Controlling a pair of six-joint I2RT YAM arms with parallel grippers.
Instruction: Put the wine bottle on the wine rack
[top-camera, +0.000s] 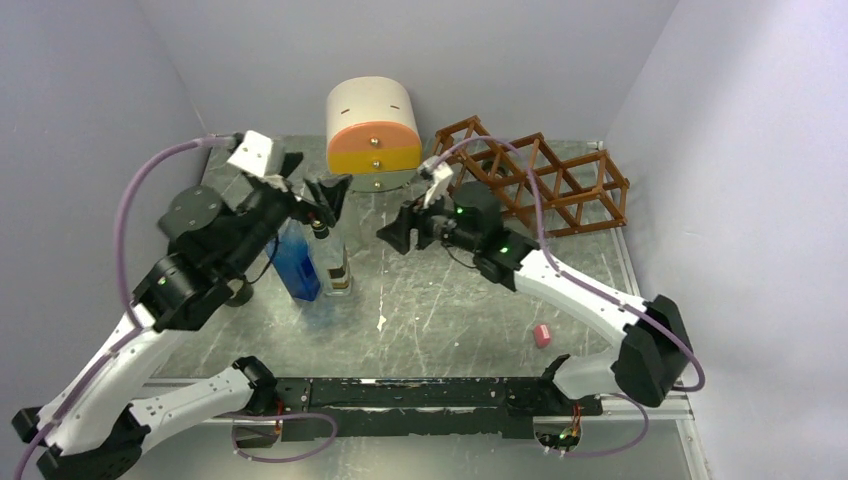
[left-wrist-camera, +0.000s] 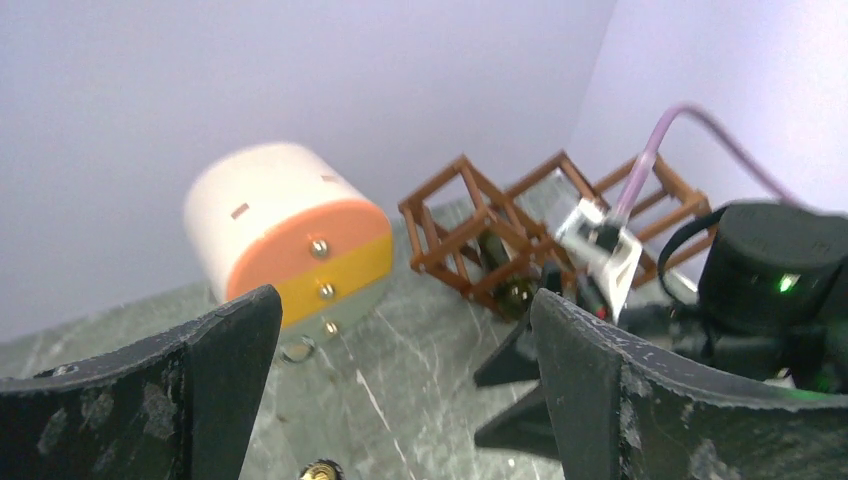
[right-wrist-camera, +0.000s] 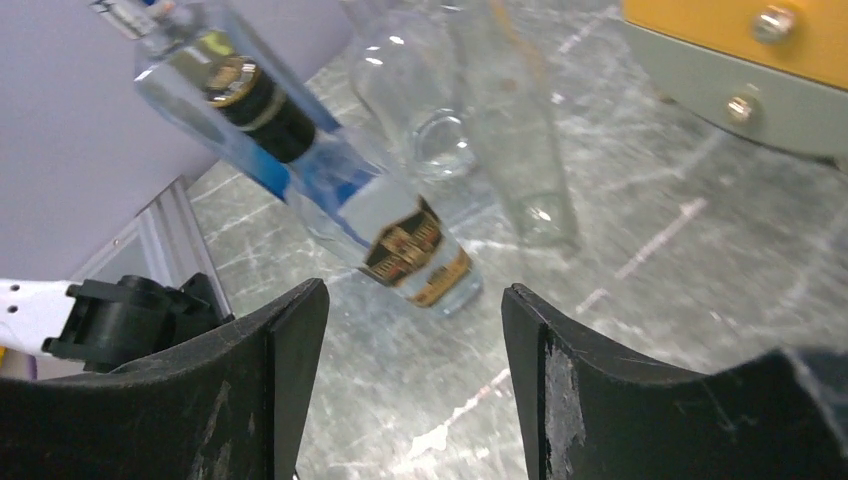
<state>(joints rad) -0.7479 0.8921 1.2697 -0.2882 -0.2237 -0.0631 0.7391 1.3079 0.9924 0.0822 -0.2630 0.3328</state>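
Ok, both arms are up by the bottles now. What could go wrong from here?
1. The left gripper and right gripper are both open near the same bottles, so they could collide.
2. The labelled bottle stands right beside the blue bottle. Grasping one may tip the other.
3. The wine rack sits behind the right arm, so carrying a bottle there could be awkward.

We find the top view evenly and softly lit from above, with only faint shadows on the scratched grey table (top-camera: 450, 310). In the left wrist view, the cream-and-orange cabinet (left-wrist-camera: 290, 245) at centre left is smeared with blur, and the wine rack (left-wrist-camera: 470, 225) looks soft too. In the right wrist view, bright glints sit on the clear glass bottle (right-wrist-camera: 420, 110) at upper centre.
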